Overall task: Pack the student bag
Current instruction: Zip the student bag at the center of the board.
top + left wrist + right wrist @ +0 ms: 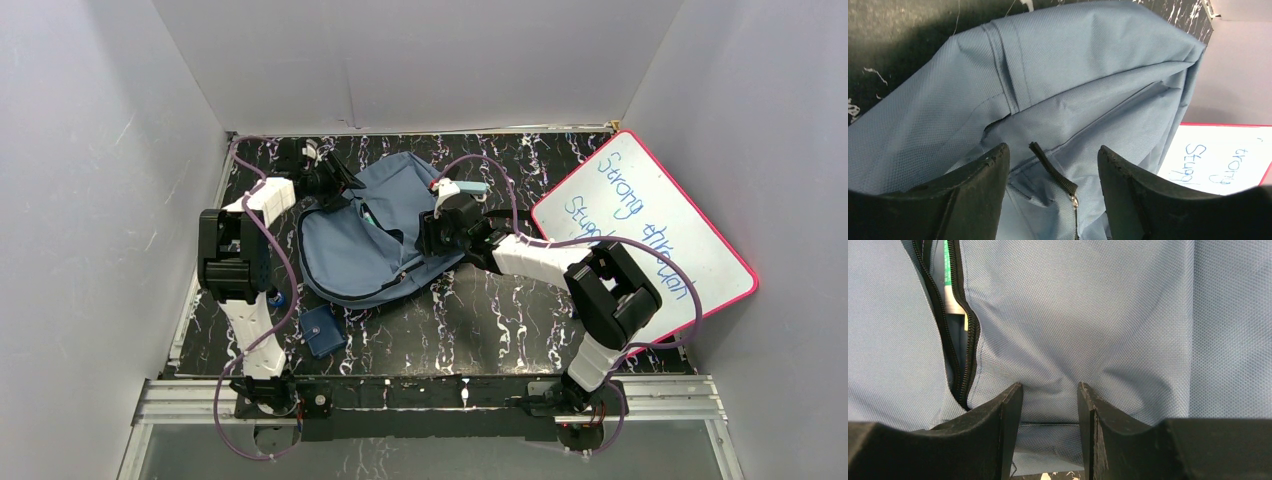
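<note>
Now we see one student bag [370, 240] on the table [500, 320], left of centre, its long axis slanting near-left to far-right. Two grippers: left gripper [1053, 150] spread around the zipper pull [1055, 175], right gripper [1049, 387] pinching bag fabric.

The slate-blue student bag [365, 235] lies flat on the black marbled table [480, 320], toward its far left. Its soft fabric is creased and bunched. The black front pocket zipper [968, 335] gapes partly open, showing something green and white inside. A black pull tab [1053, 172] sticks up.
</note>
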`<action>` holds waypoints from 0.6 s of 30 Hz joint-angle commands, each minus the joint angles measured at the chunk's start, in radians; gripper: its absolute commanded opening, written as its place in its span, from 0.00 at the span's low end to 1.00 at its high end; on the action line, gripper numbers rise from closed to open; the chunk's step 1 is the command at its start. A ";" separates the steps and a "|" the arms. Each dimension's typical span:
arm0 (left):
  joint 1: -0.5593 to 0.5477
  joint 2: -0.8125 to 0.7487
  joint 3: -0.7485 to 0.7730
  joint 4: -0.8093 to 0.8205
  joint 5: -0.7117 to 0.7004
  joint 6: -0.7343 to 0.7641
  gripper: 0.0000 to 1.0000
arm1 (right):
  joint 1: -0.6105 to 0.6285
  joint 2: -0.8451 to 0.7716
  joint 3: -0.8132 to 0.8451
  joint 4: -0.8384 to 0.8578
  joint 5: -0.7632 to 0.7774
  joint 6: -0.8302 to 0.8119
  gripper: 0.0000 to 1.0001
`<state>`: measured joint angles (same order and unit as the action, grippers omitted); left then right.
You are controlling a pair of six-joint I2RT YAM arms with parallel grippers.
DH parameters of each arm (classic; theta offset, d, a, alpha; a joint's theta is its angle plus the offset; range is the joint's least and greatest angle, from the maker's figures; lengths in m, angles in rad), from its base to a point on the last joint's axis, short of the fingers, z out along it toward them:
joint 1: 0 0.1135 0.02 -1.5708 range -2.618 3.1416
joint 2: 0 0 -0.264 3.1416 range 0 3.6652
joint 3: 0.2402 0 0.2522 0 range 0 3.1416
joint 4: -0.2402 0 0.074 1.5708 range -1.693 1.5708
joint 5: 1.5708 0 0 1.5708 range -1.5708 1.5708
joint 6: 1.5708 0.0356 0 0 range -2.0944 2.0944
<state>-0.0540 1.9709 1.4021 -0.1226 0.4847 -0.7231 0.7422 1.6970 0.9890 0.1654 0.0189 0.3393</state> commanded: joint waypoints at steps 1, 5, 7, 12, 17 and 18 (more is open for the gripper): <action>-0.004 -0.037 -0.026 0.028 0.038 -0.042 0.62 | -0.002 0.008 -0.023 -0.134 0.040 0.004 0.53; -0.013 -0.025 -0.019 0.046 0.044 -0.064 0.61 | -0.003 0.007 -0.020 -0.138 0.046 0.004 0.53; -0.015 -0.019 -0.012 0.054 0.043 -0.069 0.59 | -0.003 0.007 -0.019 -0.139 0.048 0.005 0.53; -0.017 -0.002 0.008 0.069 0.062 -0.086 0.53 | -0.003 0.007 -0.019 -0.144 0.050 0.005 0.53; -0.022 -0.006 -0.003 0.087 0.072 -0.096 0.44 | -0.003 0.007 -0.017 -0.147 0.056 0.006 0.53; -0.023 -0.009 -0.004 0.092 0.075 -0.098 0.42 | -0.002 0.007 -0.018 -0.148 0.056 0.006 0.53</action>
<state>-0.0685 1.9717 1.3762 -0.0528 0.5243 -0.8085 0.7429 1.6970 0.9890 0.1635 0.0238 0.3424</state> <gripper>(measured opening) 0.451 0.531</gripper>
